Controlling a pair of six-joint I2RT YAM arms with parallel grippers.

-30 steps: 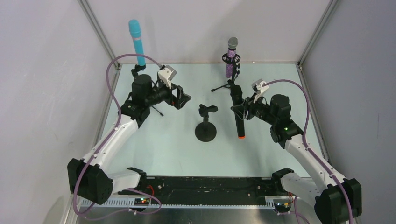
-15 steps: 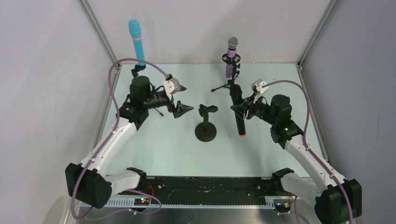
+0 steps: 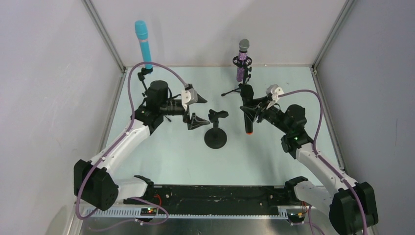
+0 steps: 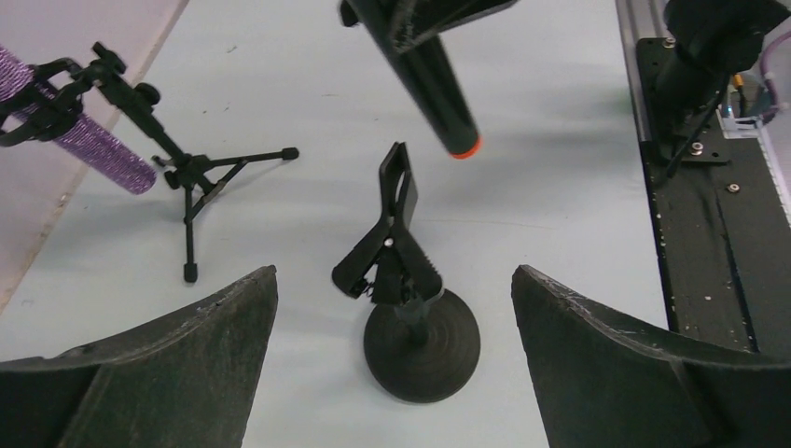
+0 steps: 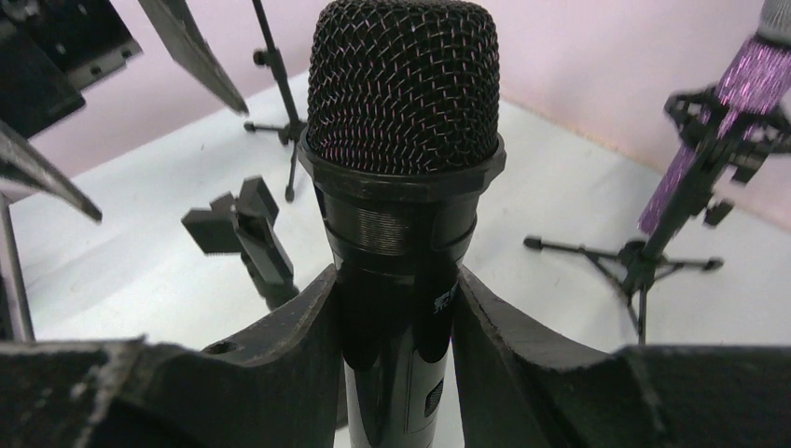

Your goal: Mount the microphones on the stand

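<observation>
- L arm (image 3: 121, 145): extended fwd, wrist turned inward toward centre.
- L gripper (image 3: 198, 109): jaws spread wide.
- R arm (image 3: 318, 164): extended fwd, elbow bent, wrist turned inward.
- R gripper (image 3: 250, 112): jaws clamped on black mic (image 3: 249, 125), approx. upright.

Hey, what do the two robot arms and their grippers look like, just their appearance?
The left arm and right arm have white links, black joints and black bases. A purple cable loops along each to a white camera housing at the wrist. The left gripper and right gripper have black, wedge-shaped, rough-surfaced fingers. A green light glows on the right arm.
</observation>
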